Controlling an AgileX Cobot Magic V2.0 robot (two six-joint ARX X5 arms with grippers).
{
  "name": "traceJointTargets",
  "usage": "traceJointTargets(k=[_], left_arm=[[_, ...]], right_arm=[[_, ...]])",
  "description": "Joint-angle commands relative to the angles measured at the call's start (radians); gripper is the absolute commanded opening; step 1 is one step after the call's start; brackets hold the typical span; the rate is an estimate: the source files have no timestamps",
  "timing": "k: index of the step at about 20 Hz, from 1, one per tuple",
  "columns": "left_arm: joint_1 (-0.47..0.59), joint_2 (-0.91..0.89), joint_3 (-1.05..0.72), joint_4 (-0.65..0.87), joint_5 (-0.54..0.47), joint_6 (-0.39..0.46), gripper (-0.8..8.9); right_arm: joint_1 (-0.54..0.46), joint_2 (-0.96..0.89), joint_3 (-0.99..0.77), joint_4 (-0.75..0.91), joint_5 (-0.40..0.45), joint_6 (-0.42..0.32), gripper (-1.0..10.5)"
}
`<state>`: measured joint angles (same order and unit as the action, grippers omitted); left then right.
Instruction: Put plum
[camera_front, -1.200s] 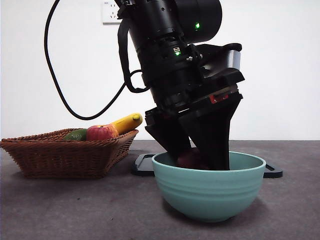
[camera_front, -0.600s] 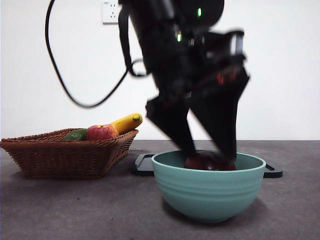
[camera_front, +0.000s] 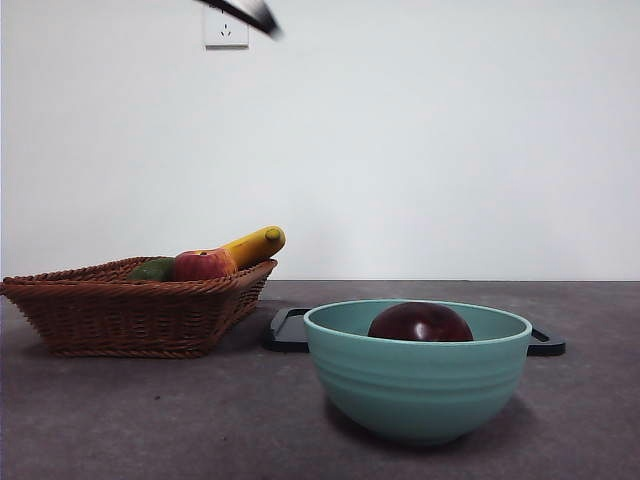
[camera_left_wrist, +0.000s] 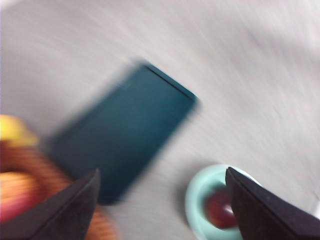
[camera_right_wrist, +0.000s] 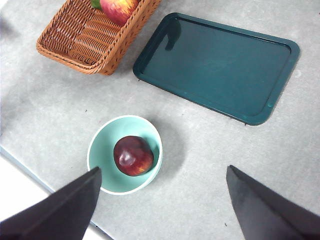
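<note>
The grey worktop (camera_right_wrist: 210, 165) carries a dark green tray (camera_right_wrist: 217, 65), a wicker basket (camera_right_wrist: 92, 37) and a pale green bowl (camera_front: 417, 368). The bowl stands on the worktop in front of the tray, apart from the basket. The plum (camera_right_wrist: 133, 155) lies alone inside the bowl; it is round, with no clear long axis, and the front view shows only its top above the rim. In the basket are an apple (camera_front: 202, 265), a banana (camera_front: 255, 244) and a green fruit (camera_front: 152, 269), partly hidden. No writing can be read. Both hands hang high above, empty: the right hand (camera_right_wrist: 162, 205) with jaws spread wide, the left hand (camera_left_wrist: 162, 205) likewise, its view heavily blurred.
</note>
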<state>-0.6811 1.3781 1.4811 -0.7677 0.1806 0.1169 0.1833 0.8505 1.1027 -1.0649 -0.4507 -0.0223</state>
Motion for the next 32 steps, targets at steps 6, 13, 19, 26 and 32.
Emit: traceJointTargets(k=[6,13,19,26,32], left_arm=[[0.283,-0.228,-0.021,-0.135,0.165,-0.010,4.04],[0.343,-0.428,-0.365,-0.213,0.456,0.005,4.01],[0.338,-0.472,-0.501,-0.306,0.481,0.039,4.01],[0.338,-0.472,-0.501,-0.302,0.482,0.039,4.01],[0.338,-0.472,-0.501,-0.302,0.482,0.039,4.01]], right_arm=[[0.005,0.005,0.021,0.009,-0.002,-0.005,4.0],[0.005,0.005,0.021,0.009,-0.002,-0.005,4.0],[0.005,0.005,0.021,0.008,-0.005,-0.005,4.0],[0.005,0.005,0.021,-0.006,-0.006,-0.005,4.0],[0.012,0.012,0.021,-0.043,-0.063,-0.004,4.0]])
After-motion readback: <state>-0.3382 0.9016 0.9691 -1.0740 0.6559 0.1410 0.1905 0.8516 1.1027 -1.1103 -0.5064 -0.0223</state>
